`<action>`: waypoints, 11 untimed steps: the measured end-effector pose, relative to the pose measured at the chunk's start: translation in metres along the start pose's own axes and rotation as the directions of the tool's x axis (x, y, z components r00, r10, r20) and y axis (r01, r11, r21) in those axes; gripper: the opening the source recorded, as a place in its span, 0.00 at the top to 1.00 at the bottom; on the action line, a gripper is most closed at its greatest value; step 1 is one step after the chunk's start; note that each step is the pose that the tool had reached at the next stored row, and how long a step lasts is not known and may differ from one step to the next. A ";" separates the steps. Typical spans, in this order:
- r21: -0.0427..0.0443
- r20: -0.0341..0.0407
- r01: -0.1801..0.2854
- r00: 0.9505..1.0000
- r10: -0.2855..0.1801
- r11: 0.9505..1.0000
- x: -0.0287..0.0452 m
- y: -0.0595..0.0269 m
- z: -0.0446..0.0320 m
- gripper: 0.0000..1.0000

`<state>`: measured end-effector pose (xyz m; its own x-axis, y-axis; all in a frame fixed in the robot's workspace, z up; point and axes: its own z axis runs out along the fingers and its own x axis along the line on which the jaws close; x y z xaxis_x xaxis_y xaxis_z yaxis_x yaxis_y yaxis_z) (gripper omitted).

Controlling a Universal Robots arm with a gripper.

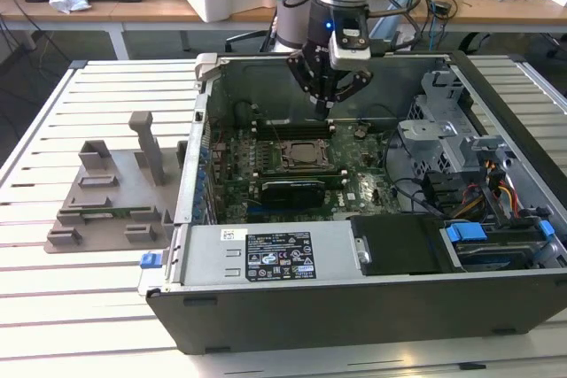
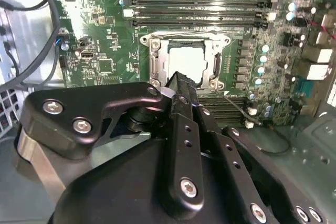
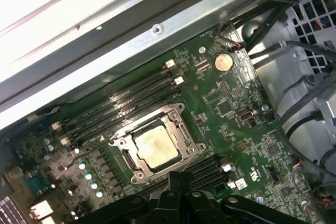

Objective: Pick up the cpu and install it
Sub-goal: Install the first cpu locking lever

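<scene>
In both wrist views the small flat silvery square cpu [image 3: 156,147] [image 2: 185,62] lies snug inside the metal socket frame [image 2: 154,59] on the green board [image 3: 205,85], so it looks put in already. The black jaws hang just above it, pressed together w/ nothing in them.

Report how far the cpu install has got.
Done, it seems: the cpu lies flat in the socket on the motherboard, silvery top up. In hand: nothing; the gripper hangs above it, fingers together and empty. Left: whether the socket's frame is latched, I cannot tell.
</scene>
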<state>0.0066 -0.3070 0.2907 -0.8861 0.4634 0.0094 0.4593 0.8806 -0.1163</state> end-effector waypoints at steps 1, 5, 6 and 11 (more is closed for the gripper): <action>0.000 0.001 0.012 1.000 -0.012 1.000 0.0000 0.0000 0.0000 0.89; -0.013 0.003 0.081 0.997 -0.081 0.997 -0.0001 0.0001 0.0000 0.89; -0.027 -0.001 0.094 0.996 -0.094 0.995 -0.0001 0.0001 0.0000 0.89; -0.069 -0.005 0.213 0.977 -0.214 0.975 -0.0002 0.0001 0.0000 0.89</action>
<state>0.0068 -0.3070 0.2907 -0.9635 0.2648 0.0387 0.2632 0.9638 -0.0429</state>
